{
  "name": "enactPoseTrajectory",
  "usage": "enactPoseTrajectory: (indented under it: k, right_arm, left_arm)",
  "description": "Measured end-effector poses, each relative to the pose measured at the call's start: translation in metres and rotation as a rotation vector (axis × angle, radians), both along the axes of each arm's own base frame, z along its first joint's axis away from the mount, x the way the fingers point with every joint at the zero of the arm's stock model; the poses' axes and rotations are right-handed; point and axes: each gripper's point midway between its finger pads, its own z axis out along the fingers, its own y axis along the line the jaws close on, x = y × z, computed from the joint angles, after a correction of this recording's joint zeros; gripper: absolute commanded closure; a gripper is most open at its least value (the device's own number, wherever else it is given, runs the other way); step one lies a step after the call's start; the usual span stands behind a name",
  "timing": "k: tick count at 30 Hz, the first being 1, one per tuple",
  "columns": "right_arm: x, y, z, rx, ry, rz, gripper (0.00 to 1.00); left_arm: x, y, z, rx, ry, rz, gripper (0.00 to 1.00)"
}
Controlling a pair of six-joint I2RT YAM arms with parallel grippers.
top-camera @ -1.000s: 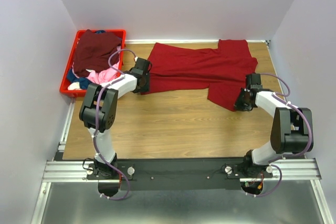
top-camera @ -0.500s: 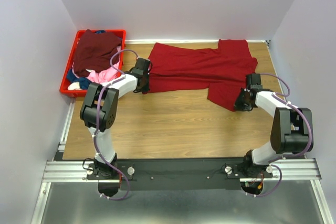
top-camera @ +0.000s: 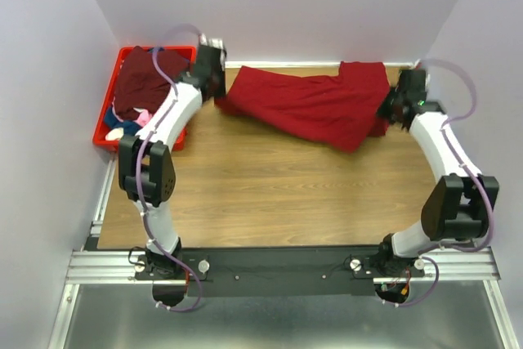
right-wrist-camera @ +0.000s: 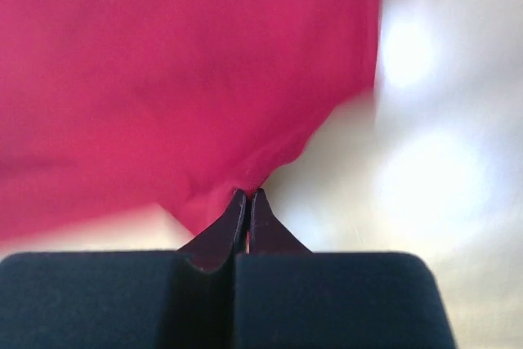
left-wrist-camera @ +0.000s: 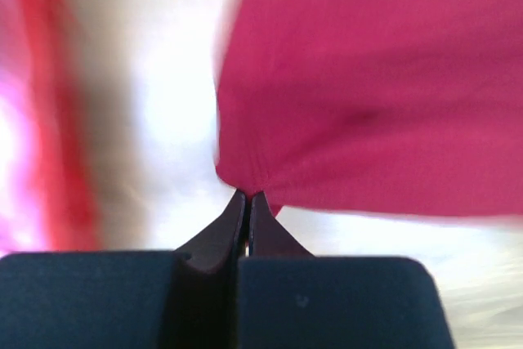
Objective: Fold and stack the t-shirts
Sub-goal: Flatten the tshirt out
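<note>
A bright red t-shirt [top-camera: 315, 104] hangs stretched across the back of the table, held at both ends. My left gripper [top-camera: 219, 97] is shut on its left edge, and the cloth [left-wrist-camera: 376, 96] bunches at the closed tips [left-wrist-camera: 248, 196]. At the far right, my right gripper [top-camera: 384, 112] is shut on the shirt's other edge [right-wrist-camera: 163, 87], pinched at its tips [right-wrist-camera: 248, 194]. More t-shirts lie in the red crate [top-camera: 105, 143]: a dark maroon one [top-camera: 143, 79] on top, pink [top-camera: 145, 118] and blue [top-camera: 113, 118] below.
The crate stands at the back left corner against the wall. White walls [top-camera: 278, 6] close in the back and both sides. The wooden table top [top-camera: 278, 194] stretches between the shirt and the arm bases.
Both grippers rose and moved toward the back wall, lifting the red t-shirt's near edge. The left gripper closed on the cloth. The shirt now hangs bunched instead of lying flat.
</note>
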Motion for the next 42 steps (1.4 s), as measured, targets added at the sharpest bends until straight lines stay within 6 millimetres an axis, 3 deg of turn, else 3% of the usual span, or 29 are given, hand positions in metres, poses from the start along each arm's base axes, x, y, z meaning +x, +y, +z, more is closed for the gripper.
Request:
enactPoseTrajectory:
  k: [2, 3, 5, 6, 7, 8, 9, 10, 11, 12, 14, 15, 18, 22, 25, 28, 30, 34, 37, 39, 40, 42]
  right_arm:
    - [0.036, -0.009, 0.069, -0.047, -0.169, -0.025, 0.99]
    - [0.049, -0.014, 0.107, -0.071, -0.253, -0.038, 0.99]
    - [0.065, -0.026, 0.185, -0.128, -0.427, -0.074, 0.99]
    - [0.066, -0.03, 0.207, -0.154, -0.474, -0.086, 0.99]
    - [0.064, -0.039, 0.261, -0.199, -0.588, -0.116, 0.99]
    - [0.059, -0.043, 0.287, -0.227, -0.642, -0.131, 0.99]
    - [0.053, -0.046, 0.303, -0.244, -0.672, -0.14, 0.99]
    - [0.039, -0.05, 0.338, -0.271, -0.744, -0.159, 0.99]
    - [0.021, -0.054, 0.371, -0.301, -0.813, -0.178, 0.99]
    - [0.008, -0.055, 0.388, -0.314, -0.851, -0.185, 0.99]
    - [-0.025, -0.056, 0.426, -0.339, -0.942, -0.199, 0.99]
    - [-0.047, -0.057, 0.447, -0.355, -0.997, -0.206, 0.99]
    - [-0.102, -0.058, 0.485, -0.394, -1.11, -0.217, 0.99]
    - [-0.182, -0.06, 0.528, -0.458, -1.265, -0.238, 0.99]
    - [-0.228, -0.061, 0.549, -0.511, -1.343, -0.252, 0.99]
    - [-0.247, -0.063, 0.56, -0.549, -1.376, -0.259, 0.99]
    - [-0.248, -0.064, 0.562, -0.577, -1.373, -0.26, 0.99]
    - [-0.224, -0.066, 0.551, -0.608, -1.318, -0.243, 0.99]
    - [-0.178, -0.067, 0.514, -0.619, -1.202, -0.203, 0.99]
    - [-0.14, -0.067, 0.477, -0.624, -1.113, -0.173, 0.99]
    - [-0.113, -0.068, 0.445, -0.625, -1.028, -0.145, 0.99]
    - [-0.064, -0.068, 0.383, -0.624, -0.903, -0.103, 0.99]
  left_arm:
    - [0.032, 0.003, 0.077, -0.025, -0.16, 0.016, 1.0]
    - [0.048, 0.006, 0.146, -0.044, -0.299, 0.023, 1.0]
    - [0.052, 0.011, 0.229, -0.065, -0.477, 0.024, 1.0]
    - [0.046, 0.015, 0.277, -0.077, -0.584, 0.023, 1.0]
    - [0.035, 0.019, 0.317, -0.085, -0.674, 0.022, 1.0]
    - [0.009, 0.027, 0.37, -0.096, -0.798, 0.02, 1.0]
    - [-0.017, 0.034, 0.409, -0.105, -0.896, 0.017, 1.0]
    - [-0.046, 0.041, 0.442, -0.114, -0.984, 0.014, 1.0]
    - [-0.068, 0.046, 0.461, -0.124, -1.046, 0.014, 1.0]
    - [-0.105, 0.057, 0.483, -0.131, -1.12, 0.016, 1.0]
    - [-0.159, 0.07, 0.514, -0.157, -1.26, 0.019, 1.0]
    - [-0.186, 0.076, 0.524, -0.165, -1.317, 0.012, 1.0]
    - [-0.264, 0.092, 0.552, -0.179, -1.503, -0.013, 1.0]
    - [-0.317, 0.098, 0.558, -0.178, -1.616, -0.055, 1.0]
    - [-0.326, 0.095, 0.552, -0.179, -1.625, -0.091, 1.0]
    - [-0.322, 0.089, 0.546, -0.18, -1.61, -0.123, 1.0]
    - [-0.314, 0.081, 0.54, -0.182, -1.587, -0.159, 1.0]
    - [-0.284, 0.065, 0.522, -0.181, -1.524, -0.209, 1.0]
    - [-0.238, 0.05, 0.483, -0.182, -1.433, -0.234, 1.0]
    - [-0.185, 0.035, 0.433, -0.176, -1.309, -0.242, 1.0]
    - [-0.165, 0.03, 0.412, -0.17, -1.262, -0.243, 1.0]
    - [-0.106, 0.015, 0.338, -0.155, -1.097, -0.247, 1.0]
